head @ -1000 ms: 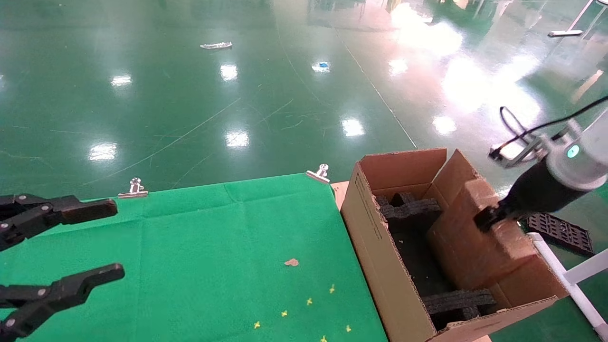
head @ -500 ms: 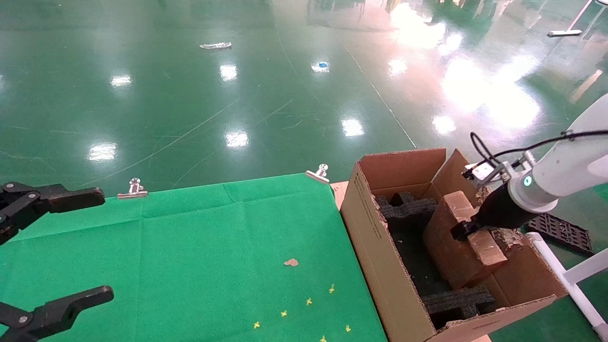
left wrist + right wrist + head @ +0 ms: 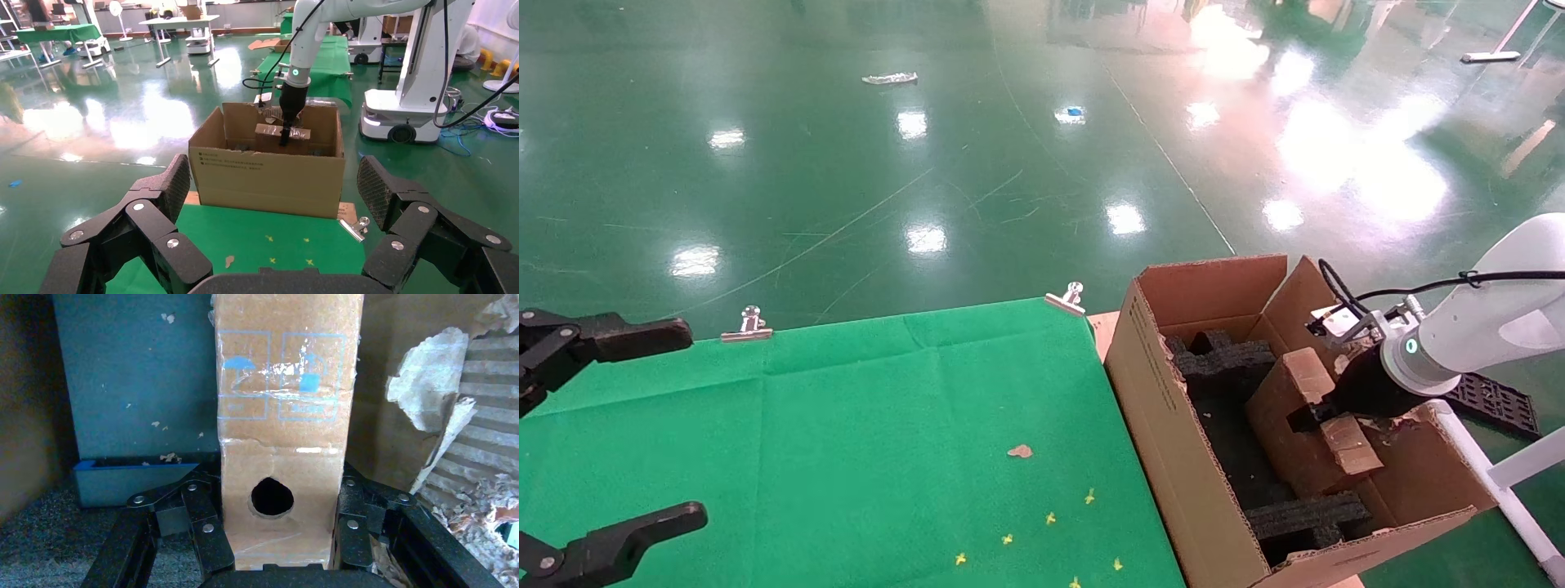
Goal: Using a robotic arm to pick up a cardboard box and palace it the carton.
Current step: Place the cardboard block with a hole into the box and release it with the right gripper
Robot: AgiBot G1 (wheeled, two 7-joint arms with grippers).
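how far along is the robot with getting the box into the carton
Done: the box is picked up and already down inside the carton. In hand: the right gripper grips it, tilted, among the foam blocks. Left: set it down and release. The left gripper waits open over the table.

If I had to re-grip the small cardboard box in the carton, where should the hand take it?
Probably as the right hand does now: across the narrow width of the cardboard box, fingers on its flat long sides by the round hole, coming from above through the carton opening.
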